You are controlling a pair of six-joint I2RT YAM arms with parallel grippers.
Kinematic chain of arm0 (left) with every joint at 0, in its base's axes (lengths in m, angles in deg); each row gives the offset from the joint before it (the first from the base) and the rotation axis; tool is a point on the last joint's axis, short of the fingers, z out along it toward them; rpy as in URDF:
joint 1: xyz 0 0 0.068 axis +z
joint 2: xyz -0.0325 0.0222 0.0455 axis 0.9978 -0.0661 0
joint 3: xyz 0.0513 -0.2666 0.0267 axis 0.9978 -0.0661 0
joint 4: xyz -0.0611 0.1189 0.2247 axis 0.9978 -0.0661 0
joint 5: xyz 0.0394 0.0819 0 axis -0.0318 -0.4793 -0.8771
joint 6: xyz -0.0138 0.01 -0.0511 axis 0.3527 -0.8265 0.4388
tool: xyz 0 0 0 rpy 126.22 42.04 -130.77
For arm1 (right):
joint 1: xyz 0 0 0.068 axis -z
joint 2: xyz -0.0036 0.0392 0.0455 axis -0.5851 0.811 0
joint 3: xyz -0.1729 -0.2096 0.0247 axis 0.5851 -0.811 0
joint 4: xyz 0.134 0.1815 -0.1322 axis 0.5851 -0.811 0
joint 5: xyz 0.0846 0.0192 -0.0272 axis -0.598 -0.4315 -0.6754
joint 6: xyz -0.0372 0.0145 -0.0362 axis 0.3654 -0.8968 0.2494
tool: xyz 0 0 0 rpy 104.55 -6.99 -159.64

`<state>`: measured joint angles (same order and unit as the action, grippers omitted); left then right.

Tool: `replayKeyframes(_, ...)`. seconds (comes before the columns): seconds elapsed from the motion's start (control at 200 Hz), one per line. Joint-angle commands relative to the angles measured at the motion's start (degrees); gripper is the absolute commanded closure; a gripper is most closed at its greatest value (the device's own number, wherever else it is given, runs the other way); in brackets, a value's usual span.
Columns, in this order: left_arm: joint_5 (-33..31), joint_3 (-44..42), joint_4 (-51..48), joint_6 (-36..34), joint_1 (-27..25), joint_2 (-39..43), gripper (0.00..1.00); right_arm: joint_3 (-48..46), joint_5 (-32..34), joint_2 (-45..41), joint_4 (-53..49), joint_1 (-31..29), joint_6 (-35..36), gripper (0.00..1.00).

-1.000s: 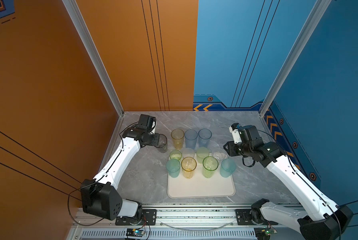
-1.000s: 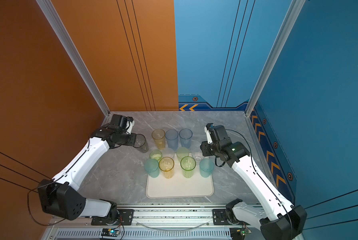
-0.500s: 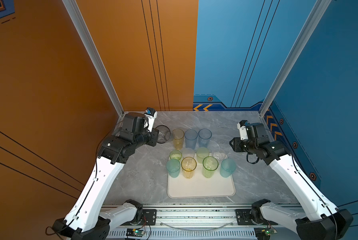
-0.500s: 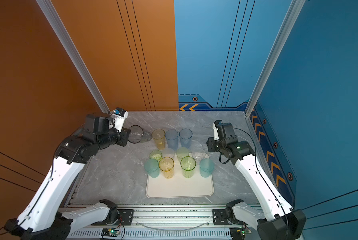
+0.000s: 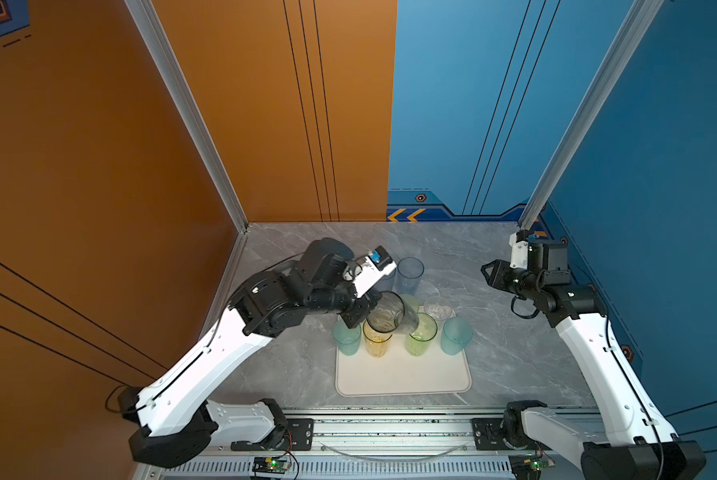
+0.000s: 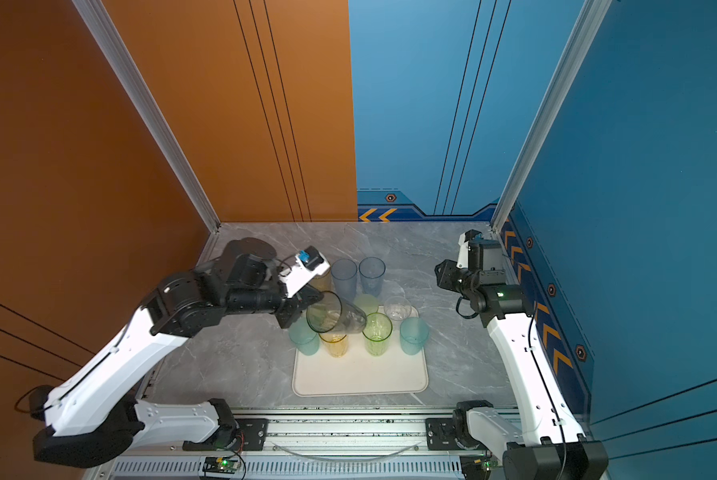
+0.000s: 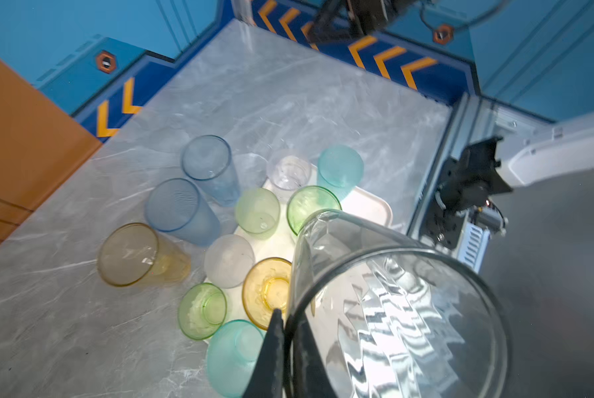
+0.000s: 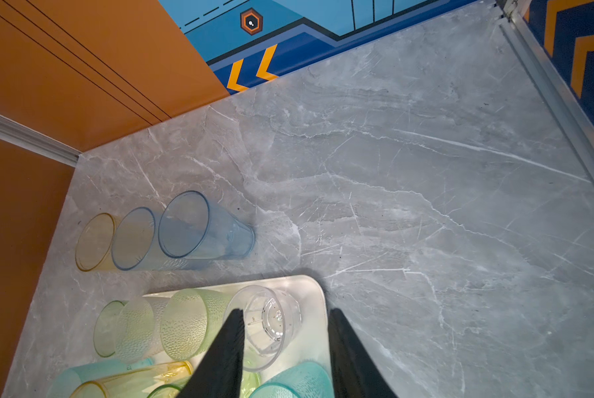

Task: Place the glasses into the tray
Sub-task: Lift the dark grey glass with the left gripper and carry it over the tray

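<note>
Smoky grey glass [image 5: 390,318] hangs tilted in left pincer [image 7: 285,317]; tray [image 5: 402,374] beneath.

The cream-white tray [image 5: 402,374] lies flat on the bench, its near half bare. At its far end a teal tumbler [image 5: 347,338], a yellow tumbler [image 5: 376,345], a green tumbler [image 5: 421,336] and a second teal tumbler [image 5: 455,336] stand upright in a row. A short clear glass [image 5: 437,307] stands behind them. Two tall blue glasses [image 6: 343,276] [image 6: 372,274] stand on the bench beyond the tray. The smoky grey glass [image 5: 390,318] hangs tilted above the row, its rim pinched in the left pincer [image 7: 286,324].
</note>
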<state>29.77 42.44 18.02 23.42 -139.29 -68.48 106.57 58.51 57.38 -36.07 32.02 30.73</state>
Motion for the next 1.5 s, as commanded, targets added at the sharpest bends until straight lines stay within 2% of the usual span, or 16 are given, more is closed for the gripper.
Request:
replayKeyframes(0.0,-2.75,4.51,-6.78,-3.00,-4.96,-4.44,0.92,1.59,-3.53,0.61,1.65,0.14,-1.59,0.61)
replayKeyframes(0.15,-6.48,7.49,-11.55,-4.08,-10.38,-10.38,0.93,1.39,-4.27,1.06,1.84,-0.14,-1.64,0.61)
replayKeyframes(0.416,-8.15,6.00,-11.44,-3.09,-11.96,-18.32,0.95,2.32,-4.36,1.77,1.85,-2.42,-1.40,0.61)
replayKeyframes(0.566,-9.02,2.44,-8.18,-2.34,-13.43,-19.35,0.96,3.22,-3.72,2.29,1.83,-4.23,-1.19,0.61)
replayKeyframes(0.736,-8.37,-4.72,-2.21,-0.10,-13.45,-17.93,0.96,3.46,-3.36,2.74,2.23,-5.71,-1.11,0.61)
replayKeyframes(1.037,-10.56,-11.49,4.15,1.71,-12.48,-16.66,0.97,3.85,-2.82,3.45,2.19,-7.45,-0.75,0.61)
replayKeyframes(1.492,-7.04,-12.76,5.05,0.66,-8.60,-18.34,0.97,4.31,-2.36,4.51,2.01,-8.57,-0.56,0.61)
